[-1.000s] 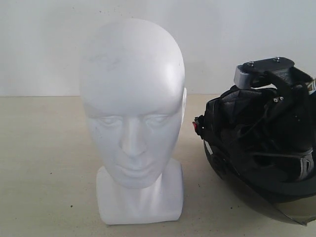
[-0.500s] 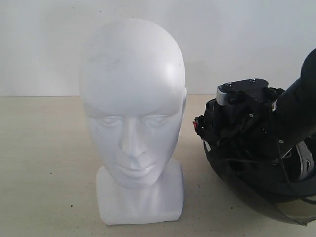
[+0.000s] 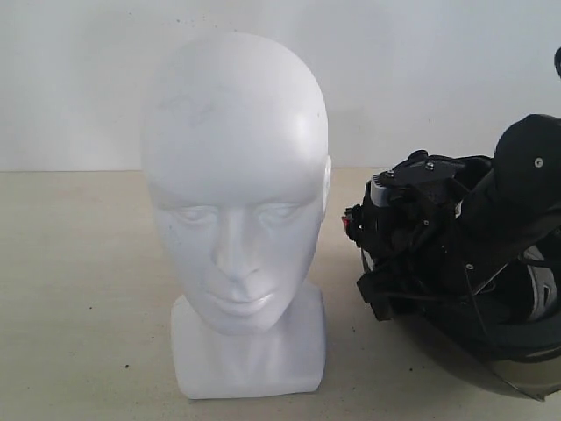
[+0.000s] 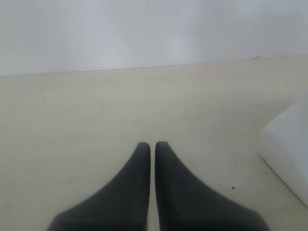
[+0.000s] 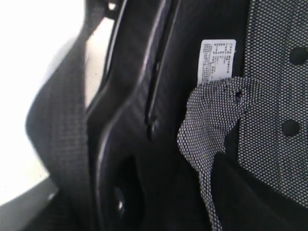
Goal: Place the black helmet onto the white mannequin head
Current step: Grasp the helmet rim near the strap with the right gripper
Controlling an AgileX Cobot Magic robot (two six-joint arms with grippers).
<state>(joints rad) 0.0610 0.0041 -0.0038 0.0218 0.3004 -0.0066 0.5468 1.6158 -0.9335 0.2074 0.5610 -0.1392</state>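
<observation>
Matte black round helmet (image 3: pixel 438 338) with a smoky see-through visor (image 3: pixel 526 379), lying open side up on the pale worktop (image 3: pixel 79 289), just to the right of the shiny white bald mannequin head (image 3: pixel 235 202), not touching it. Inside, up close: grey dotted padding (image 5: pixel 274 72), a black woven strap (image 5: pixel 57 130), a small white label (image 5: pixel 217 60). Black right arm (image 3: pixel 526 167) bent down into the helmet's opening. Right claw hidden in there; cannot tell if wide or narrow. Left claw (image 4: pixel 152 144) low over the worktop, fingers almost together, holding nothing, near the head's white square base (image 4: pixel 288 154).
</observation>
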